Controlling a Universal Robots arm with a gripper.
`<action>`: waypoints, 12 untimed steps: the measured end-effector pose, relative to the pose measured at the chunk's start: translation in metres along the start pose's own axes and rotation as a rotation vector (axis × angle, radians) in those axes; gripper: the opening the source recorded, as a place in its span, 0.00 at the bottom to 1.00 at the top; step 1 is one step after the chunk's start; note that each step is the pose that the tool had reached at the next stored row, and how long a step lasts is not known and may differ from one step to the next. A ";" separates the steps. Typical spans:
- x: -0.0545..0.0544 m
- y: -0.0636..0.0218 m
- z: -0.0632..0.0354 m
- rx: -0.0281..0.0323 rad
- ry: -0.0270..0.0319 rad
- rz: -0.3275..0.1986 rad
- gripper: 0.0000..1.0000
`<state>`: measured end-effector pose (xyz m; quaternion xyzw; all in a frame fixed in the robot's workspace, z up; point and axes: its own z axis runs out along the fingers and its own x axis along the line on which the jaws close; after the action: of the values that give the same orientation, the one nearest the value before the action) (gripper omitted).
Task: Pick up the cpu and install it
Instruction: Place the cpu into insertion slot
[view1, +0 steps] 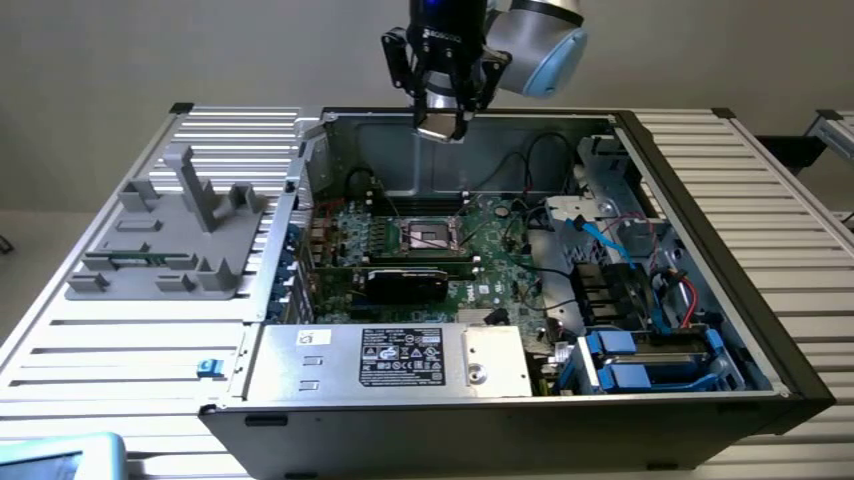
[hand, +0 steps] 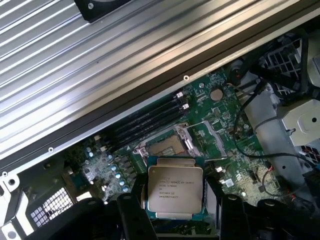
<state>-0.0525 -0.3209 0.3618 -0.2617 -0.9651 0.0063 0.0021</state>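
End effector (view1: 441, 120) on the arm hangs above the open black computer case (view1: 400, 440), near its rear wall. Its two dark fingers (hand: 134, 212) pinch the cpu (hand: 175, 192), a small flat square chip w/ dull silver-beige metal top, printed text and a thin darker rim. The fingers press on opposite edges and the chip lies roughly level, lid facing the wrist view. In the exterior view the cpu (view1: 438, 128) sits at the fingertips, well above the green motherboard (view1: 501, 262).

Below it on the board is the empty square socket (hand: 167, 145) w/ its thin metal frame raised. A silver power supply box w/ black label (view1: 387, 357) fills the case front. The case rests on a grey ribbed metal desk (view1: 747, 150).

Handling, as a judgement: the chip looks light, stiff and thin, w/ a slick metal lid and prob. a fragile contact side underneath. An edge grip like this one suits it: sides only, kept flat, nothing touching the underside.
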 end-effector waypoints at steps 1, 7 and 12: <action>0.000 0.0000 0.0002 -0.0001 0.0002 0.016 0.56; 0.000 0.0000 0.0014 -0.0002 0.0016 0.115 0.56; 0.000 0.0000 0.0027 -0.0002 0.0026 0.198 0.56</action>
<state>-0.0525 -0.3209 0.3591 -0.3556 -0.9346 0.0060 0.0027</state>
